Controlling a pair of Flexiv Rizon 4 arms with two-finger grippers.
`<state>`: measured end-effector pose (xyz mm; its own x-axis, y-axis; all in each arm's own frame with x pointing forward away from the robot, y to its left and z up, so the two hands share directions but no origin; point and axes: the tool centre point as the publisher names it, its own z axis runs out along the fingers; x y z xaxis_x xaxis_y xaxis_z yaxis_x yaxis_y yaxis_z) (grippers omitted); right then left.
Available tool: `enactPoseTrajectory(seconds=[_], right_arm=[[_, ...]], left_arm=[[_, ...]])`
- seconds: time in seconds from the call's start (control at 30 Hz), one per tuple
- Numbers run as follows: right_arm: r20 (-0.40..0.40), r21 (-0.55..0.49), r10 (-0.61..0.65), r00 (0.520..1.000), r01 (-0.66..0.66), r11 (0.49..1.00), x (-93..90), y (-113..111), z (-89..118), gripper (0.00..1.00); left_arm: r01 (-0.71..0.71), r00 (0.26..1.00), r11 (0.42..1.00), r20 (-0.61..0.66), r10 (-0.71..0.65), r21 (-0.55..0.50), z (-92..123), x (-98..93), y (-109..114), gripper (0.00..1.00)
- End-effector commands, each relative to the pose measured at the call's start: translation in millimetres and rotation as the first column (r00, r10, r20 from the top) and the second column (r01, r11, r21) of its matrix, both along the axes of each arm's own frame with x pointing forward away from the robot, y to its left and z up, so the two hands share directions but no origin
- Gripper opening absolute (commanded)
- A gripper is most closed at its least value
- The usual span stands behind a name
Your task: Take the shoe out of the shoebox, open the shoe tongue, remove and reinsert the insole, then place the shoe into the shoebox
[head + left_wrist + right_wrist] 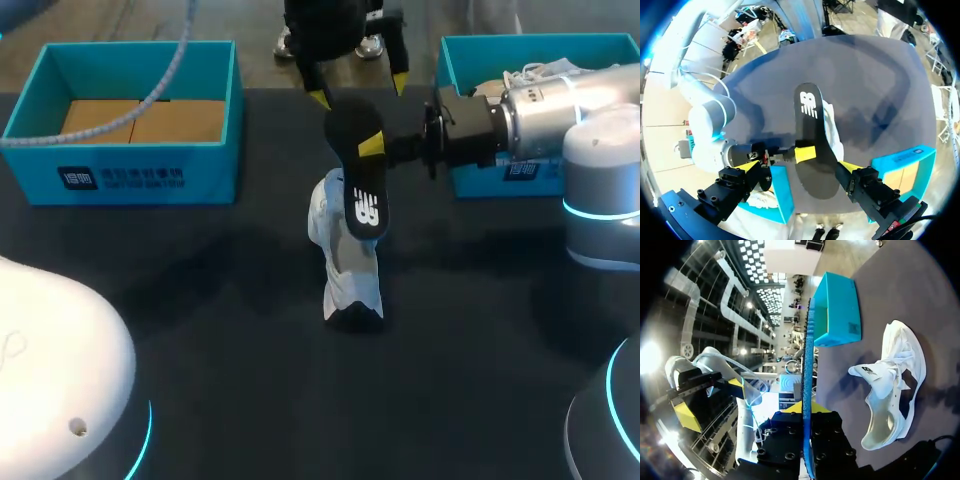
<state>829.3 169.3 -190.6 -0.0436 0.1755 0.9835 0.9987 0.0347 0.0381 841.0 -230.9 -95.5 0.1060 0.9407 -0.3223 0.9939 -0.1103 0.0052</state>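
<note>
step: the insole (365, 205) is out of the shoe (340, 270), so putting it back in looks like the step in hand.
insole: black with a white logo, held off the table (200, 300) roughly level. Its logo end is above the shoe's opening and its other end sits below the left gripper's fingers.
shoe: white, lying on the table near the middle, between the two boxes. The tongue is folded open, and the inside looks bare in the right wrist view.
right gripper (372, 148): comes in from the right and is clamped on the insole about midway, with one yellow tip on its top face. Its own wrist view shows the insole edge-on between the fingers.
left gripper (360, 90): at the far side of the table, fingers spread wide above one end of the insole, gripping nothing.
how to do it well: aim the toe end into the opening first and slide it toward the toe at a shallow angle. Keep the tongue clear. The shoe is loose and could skid, so the free gripper should steady it.
left box (130, 180): teal, open, with brown cardboard (140, 120) on its floor and no shoe.
right box (480, 45): teal, open, partly behind the right arm. There is a white thing with laces (535, 75) inside, probably another shoe, but I can't confirm it.
</note>
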Motion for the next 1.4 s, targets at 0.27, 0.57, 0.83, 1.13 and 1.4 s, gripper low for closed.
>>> enactPoseTrajectory(seconds=[0.27, 0.57, 0.83, 1.13, 1.4], right_arm=[[-0.002, -0.002, -0.002, 1.000, 0.002, 1.000, -1.4, -8.3, 2.1, 0.00], [-0.006, 0.000, -0.004, 1.000, 0.004, 1.000, -2.4, -13.0, 3.5, 0.00], [-0.013, -0.003, -0.003, 1.000, 0.003, 1.000, -2.0, -19.0, 9.1, 0.00], [-0.016, -0.004, -0.019, 1.000, 0.019, 1.000, -4.7, -26.8, 15.8, 0.00], [-0.019, -0.001, -0.045, 0.999, 0.045, 0.999, -8.0, -34.9, 18.1, 0.00]], left_arm=[[-0.041, 0.995, 0.938, 0.066, 0.068, -0.345, -0.6, -16.5, 31.6, 1.00], [-0.110, 0.988, 0.817, 0.024, 0.150, -0.567, -2.1, -22.8, 40.4, 1.00], [-0.097, 0.991, 0.694, -0.001, 0.137, -0.713, -3.4, -28.7, 43.0, 1.00], [-0.087, 0.992, 0.573, -0.016, 0.128, -0.815, -13.8, -35.3, 45.3, 1.00], [-0.051, 0.987, 0.482, 0.030, 0.160, -0.875, -24.8, -35.6, 53.2, 1.00]])
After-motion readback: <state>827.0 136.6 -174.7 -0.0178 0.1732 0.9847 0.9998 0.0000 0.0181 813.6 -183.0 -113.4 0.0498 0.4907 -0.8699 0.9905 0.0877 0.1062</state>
